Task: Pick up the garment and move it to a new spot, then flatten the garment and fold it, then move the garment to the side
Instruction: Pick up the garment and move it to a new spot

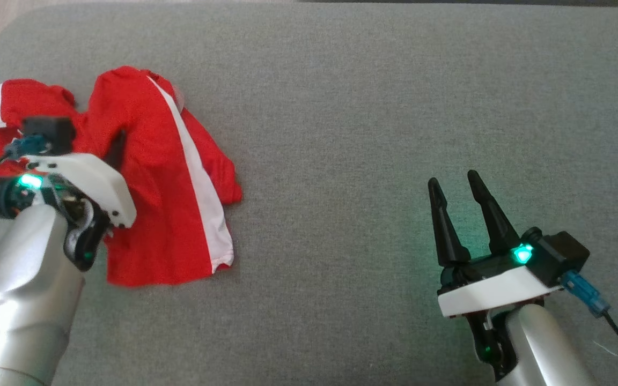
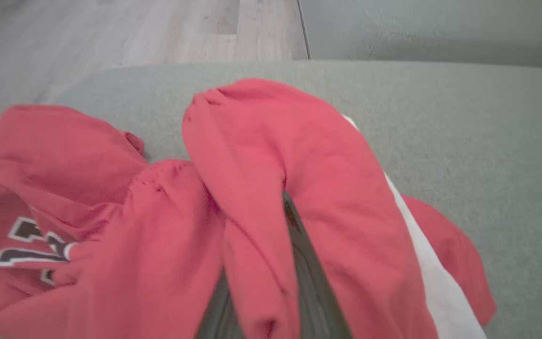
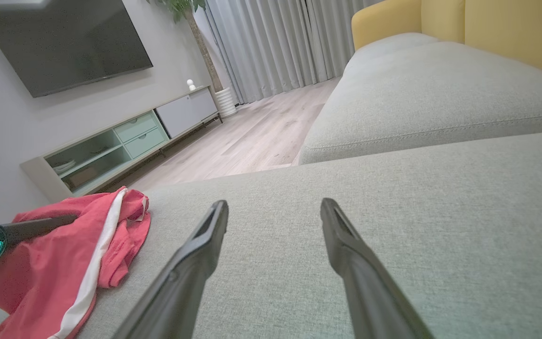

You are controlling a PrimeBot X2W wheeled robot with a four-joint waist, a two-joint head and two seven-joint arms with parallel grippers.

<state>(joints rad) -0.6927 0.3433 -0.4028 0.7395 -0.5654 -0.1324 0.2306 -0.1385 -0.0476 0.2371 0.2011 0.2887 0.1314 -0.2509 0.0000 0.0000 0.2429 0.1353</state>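
A red garment (image 1: 164,177) with a white stripe, lying crumpled on the left part of the grey sofa seat (image 1: 368,107), near its rounded corner. Left gripper (image 1: 117,147) down in the red cloth, squeezed tight on a bunched-up fold. In the left wrist view, cloth piled up over its dark fingers (image 2: 306,282). Right gripper (image 1: 454,179) well apart from the garment, over bare seat, spread wide, holding nothing.
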